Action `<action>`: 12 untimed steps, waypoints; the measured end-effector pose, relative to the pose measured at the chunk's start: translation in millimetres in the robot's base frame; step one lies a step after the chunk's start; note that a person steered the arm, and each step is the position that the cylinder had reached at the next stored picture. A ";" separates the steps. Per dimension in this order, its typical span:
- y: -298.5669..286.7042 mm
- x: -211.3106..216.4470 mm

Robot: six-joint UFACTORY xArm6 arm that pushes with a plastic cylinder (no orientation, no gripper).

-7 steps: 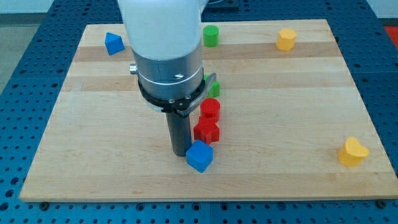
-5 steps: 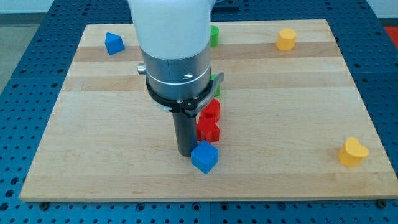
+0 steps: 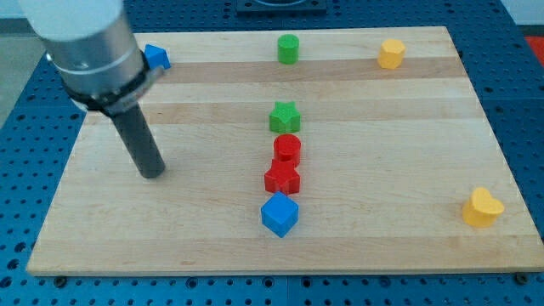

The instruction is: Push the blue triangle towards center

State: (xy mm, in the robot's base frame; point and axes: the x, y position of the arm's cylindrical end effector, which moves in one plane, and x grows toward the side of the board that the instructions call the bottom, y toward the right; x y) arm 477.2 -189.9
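The blue triangle (image 3: pixel 155 58) is judged light, stiff and smooth-sided, likely to slide readily yet pivot if pushed off-centre; contact is best made on its far face, toward the view's top left, so it is driven toward the middle. It is seen as a small blue wedge, partly hidden behind the arm, near the top-left corner of the wooden counter (image 3: pixel 408 144). My tip (image 3: pixel 152 174) is set down well below it, at the view's left, apart from every block (no fingers are fitted, so nothing is clamped).
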 end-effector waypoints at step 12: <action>-36.3 -166.0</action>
State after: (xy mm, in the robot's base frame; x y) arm 311.2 -226.3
